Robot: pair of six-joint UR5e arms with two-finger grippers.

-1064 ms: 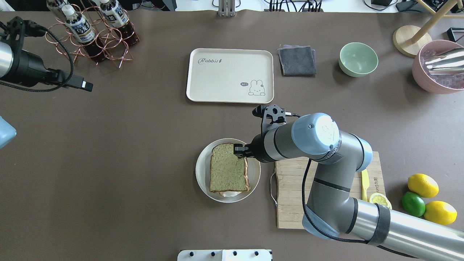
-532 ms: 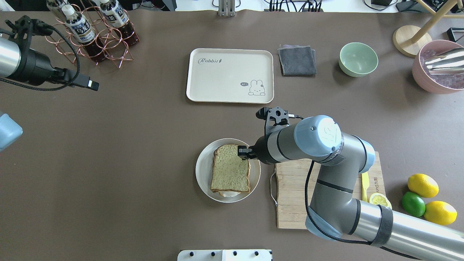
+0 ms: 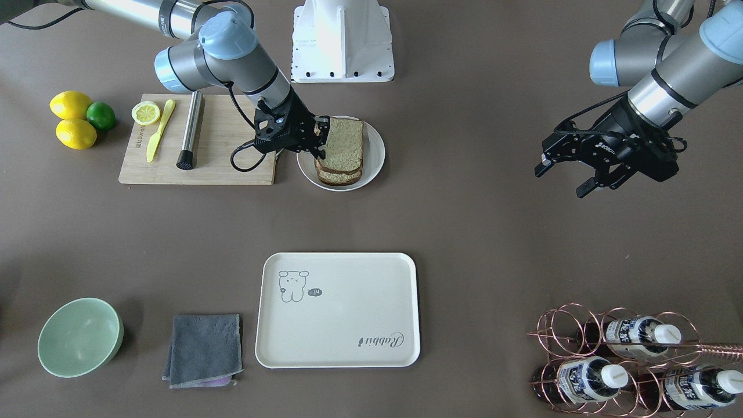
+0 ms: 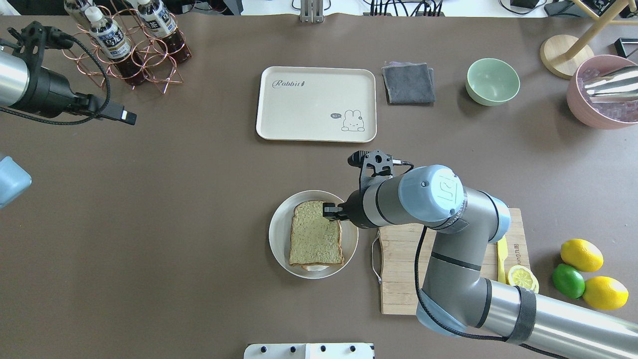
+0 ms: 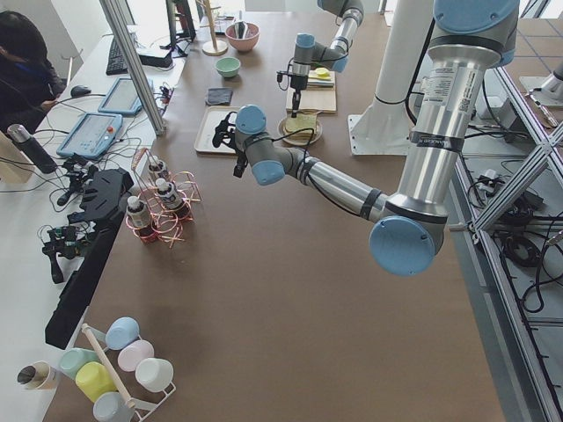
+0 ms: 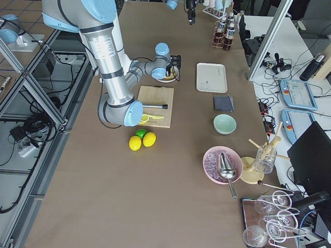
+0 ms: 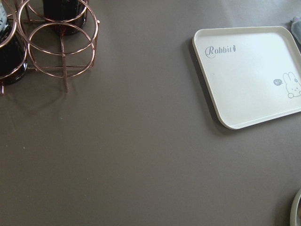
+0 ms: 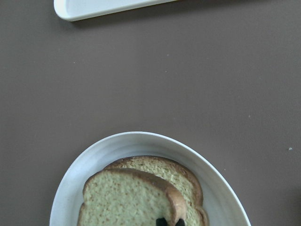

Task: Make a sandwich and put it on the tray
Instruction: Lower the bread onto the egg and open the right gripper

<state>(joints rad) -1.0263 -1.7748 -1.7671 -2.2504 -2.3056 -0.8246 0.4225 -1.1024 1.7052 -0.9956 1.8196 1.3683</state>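
**Right gripper on the top slice, tray waiting on the far side**

The right gripper (image 4: 330, 210) is narrow. In the wrist view its dark fingertips (image 8: 162, 221) sit either side of the crust, so it seems to be pinching the far right corner of the top slice (image 4: 315, 240). That slice lies flat on the lower slice (image 8: 181, 176), skewed a little so the lower crust shows past it. A sliver of white egg (image 4: 313, 268) shows at the near edge. The stack rests on the plate (image 4: 278, 234), just left of the board (image 4: 398, 269).

The sandwich looks assembled, so what remains is the transfer. The tray (image 4: 309, 107) lies on the far side of the plate, almost straight ahead of the gripper. It is apart from the plate, with bare table between. Its long axis runs left to right, giving a broad target across the line of travel.

The right arm is much the nearer. The left gripper (image 3: 558, 182) hangs wide open and holds nothing, well off to the far left beside the bottle rack (image 4: 139, 55). A corner pinch on one slice would probably not carry the whole stack.
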